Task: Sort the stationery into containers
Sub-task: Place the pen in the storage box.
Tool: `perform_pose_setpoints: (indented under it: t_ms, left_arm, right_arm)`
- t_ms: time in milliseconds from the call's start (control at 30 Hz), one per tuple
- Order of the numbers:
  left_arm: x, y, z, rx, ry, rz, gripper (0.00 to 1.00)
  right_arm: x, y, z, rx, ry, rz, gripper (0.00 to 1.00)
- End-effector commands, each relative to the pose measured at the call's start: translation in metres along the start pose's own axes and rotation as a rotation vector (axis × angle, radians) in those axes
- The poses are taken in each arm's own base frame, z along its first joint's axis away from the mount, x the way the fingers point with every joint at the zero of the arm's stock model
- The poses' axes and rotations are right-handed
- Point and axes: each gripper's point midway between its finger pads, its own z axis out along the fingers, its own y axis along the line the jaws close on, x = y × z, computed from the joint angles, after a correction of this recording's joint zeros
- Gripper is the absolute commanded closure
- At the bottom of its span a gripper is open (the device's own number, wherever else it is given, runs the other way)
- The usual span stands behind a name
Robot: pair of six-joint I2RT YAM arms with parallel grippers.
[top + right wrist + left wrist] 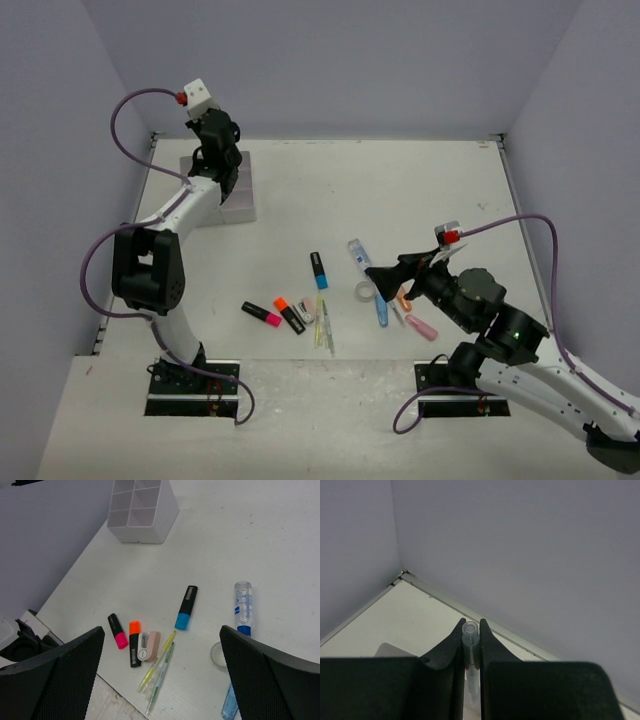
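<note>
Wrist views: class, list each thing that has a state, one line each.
left hand: shut on the clear pen
right hand: open, holding nothing
tray: standing upright
blue-capped tube: lying flat, cap on
blue-ended highlighter: lying flat

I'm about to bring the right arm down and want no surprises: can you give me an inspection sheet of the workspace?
Surface: white table, scuffed near the front edge.
Job's things: tray at the far left. Lying loose on the table are the pink highlighter, orange highlighter, blue highlighter, pastel eraser, thin pens, tape ring and blue-capped tube.
Clutter: nothing seen.
Grippers: left gripper shut on a clear pen, up by the tray. Right gripper open above the loose items, holding nothing.
Cables: left cable and right cable, both purple, loop clear of the stationery.
Surroundings: plain walls.
</note>
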Motion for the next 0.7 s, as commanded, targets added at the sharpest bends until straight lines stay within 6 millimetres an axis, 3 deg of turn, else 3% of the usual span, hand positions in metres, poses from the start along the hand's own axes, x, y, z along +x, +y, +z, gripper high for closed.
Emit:
perform_pose_setpoints:
  t_ms: [0,200,367,400,533,600,667]
  left_arm:
    - [0.007,0.002,0.014,0.006,-0.056,-0.021,1.00]
    - [0.056,0.010,0.024,-0.003,0.009,-0.003,1.00]
    - [0.079,0.015,0.021,-0.003,0.046,-0.021,0.99]
    - [0.081,0.015,0.021,-0.002,0.050,-0.022,0.93]
    - [0.077,0.016,0.019,-0.008,0.057,-0.027,0.42]
    - [0.068,0.015,0.016,-0.009,0.057,-0.047,0.32]
    - [0.041,0.006,0.008,0.009,0.036,-0.090,0.20]
  right_arm:
    - [-0.002,0.004,0.001,-0.029,-0.021,0.004,0.01]
    - [0.003,0.002,0.005,-0.021,-0.018,0.006,0.01]
    - [0.002,0.003,0.005,-0.024,-0.018,0.006,0.01]
    - [0.002,0.003,0.005,-0.025,-0.017,0.006,0.01]
    - [0.007,0.003,0.008,-0.022,0.003,0.004,0.01]
    - [0.012,0.002,0.011,-0.017,0.022,-0.002,0.01]
    - [0.019,0.000,0.015,0.001,0.052,-0.008,0.04]
